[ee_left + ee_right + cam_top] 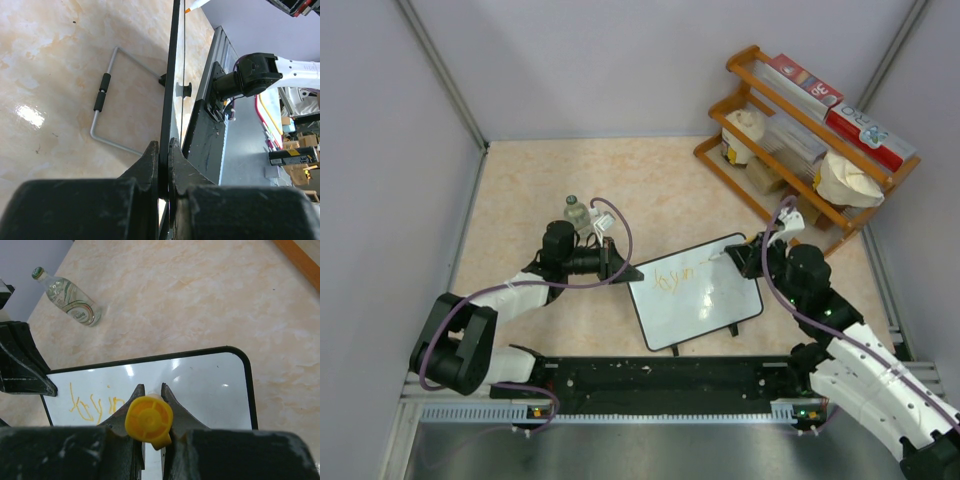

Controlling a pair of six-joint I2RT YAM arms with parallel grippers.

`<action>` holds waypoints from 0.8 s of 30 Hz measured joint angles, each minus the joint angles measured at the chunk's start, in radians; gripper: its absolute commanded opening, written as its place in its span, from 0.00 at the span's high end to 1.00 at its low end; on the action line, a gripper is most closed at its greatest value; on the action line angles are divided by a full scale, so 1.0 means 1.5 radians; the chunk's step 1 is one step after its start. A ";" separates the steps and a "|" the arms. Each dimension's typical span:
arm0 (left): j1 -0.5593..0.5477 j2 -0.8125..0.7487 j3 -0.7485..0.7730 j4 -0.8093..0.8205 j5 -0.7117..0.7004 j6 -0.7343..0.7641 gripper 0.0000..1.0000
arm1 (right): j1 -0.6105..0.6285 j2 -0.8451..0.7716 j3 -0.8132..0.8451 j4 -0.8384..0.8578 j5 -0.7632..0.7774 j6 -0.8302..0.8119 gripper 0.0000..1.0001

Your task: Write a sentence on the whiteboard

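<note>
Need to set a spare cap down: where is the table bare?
Bare: the wide patch between bottle, back wall and shelf, and the strip left of the left arm. Crowded: around the board, clamped by the left gripper, with the right gripper's marker at its far edge.

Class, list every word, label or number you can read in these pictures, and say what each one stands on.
Orange sentence on the whiteboard: scrawled, no letters readable.
Red box on the wooden rack: white print, too small.
Glass bottle label: blurred.
Nothing can be quoted.

Left claw, right claw: both closed.
</note>
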 measured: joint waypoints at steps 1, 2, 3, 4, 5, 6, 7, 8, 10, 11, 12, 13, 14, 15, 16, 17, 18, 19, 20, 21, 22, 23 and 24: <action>0.000 0.000 0.000 0.000 0.000 0.000 1.00 | 0.000 -0.003 0.000 0.000 -0.001 0.000 1.00; 0.000 0.000 0.000 0.000 0.000 0.000 1.00 | 0.000 -0.005 0.000 0.001 -0.002 0.000 1.00; 0.000 0.000 0.000 0.000 0.000 0.000 1.00 | 0.000 -0.004 0.000 0.003 -0.004 0.000 1.00; 0.000 0.000 0.000 0.000 0.000 0.000 1.00 | 0.000 -0.004 0.000 0.004 -0.006 0.001 1.00; 0.000 0.000 0.000 0.000 0.000 0.000 1.00 | 0.000 0.001 0.000 0.005 -0.008 0.001 1.00; 0.000 0.000 0.000 0.000 0.000 0.000 1.00 | 0.000 0.005 0.000 0.007 -0.011 0.002 1.00; 0.000 0.000 0.000 0.000 0.000 0.000 1.00 | 0.000 0.010 0.001 0.008 -0.013 0.002 1.00; 0.000 0.000 0.000 0.000 0.000 0.000 1.00 | 0.000 0.017 0.001 0.009 -0.016 0.005 1.00; 0.000 0.000 0.000 -0.001 0.000 0.000 1.00 | 0.000 0.027 0.001 0.021 -0.022 0.007 1.00; 0.000 0.000 0.000 -0.001 0.000 0.000 1.00 | 0.000 0.030 0.001 0.026 -0.024 0.007 1.00; 0.000 0.000 0.000 0.000 0.000 0.000 1.00 | 0.000 0.031 0.002 0.029 -0.025 0.007 1.00; 0.000 0.000 0.000 0.000 0.000 0.000 1.00 | 0.000 0.033 0.002 0.033 -0.027 0.007 1.00; 0.000 0.000 0.000 0.000 0.000 0.000 1.00 | 0.000 0.033 0.002 0.034 -0.028 0.007 1.00; 0.000 0.000 0.000 0.000 0.000 0.000 1.00 | 0.000 0.033 0.002 0.035 -0.028 0.007 1.00; 0.000 0.000 0.000 0.000 0.001 0.000 1.00 | 0.000 0.033 0.002 0.037 -0.028 0.007 1.00; 0.000 0.000 0.000 0.000 0.001 0.000 1.00 | 0.000 0.032 0.002 0.038 -0.028 0.007 1.00; 0.000 0.000 0.000 0.000 0.001 0.000 1.00 | 0.000 0.031 0.002 0.038 -0.028 0.007 1.00; 0.000 0.000 0.000 0.000 0.001 0.000 1.00 | 0.000 0.030 0.002 0.038 -0.028 0.007 1.00; 0.000 0.000 0.000 0.000 0.001 0.000 1.00 | 0.000 0.028 0.002 0.038 -0.028 0.007 1.00; 0.000 0.000 0.000 0.000 0.001 0.000 1.00 | 0.000 0.026 0.002 0.038 -0.027 0.007 1.00; 0.000 0.000 0.000 0.000 0.001 0.000 1.00 | 0.000 0.024 0.002 0.038 -0.028 0.007 1.00; 0.000 0.000 0.000 0.000 0.001 0.000 1.00 | 0.000 0.023 0.002 0.039 -0.028 0.007 1.00; 0.000 0.000 0.000 0.000 0.001 0.000 1.00 | 0.000 0.023 0.002 0.039 -0.027 0.007 1.00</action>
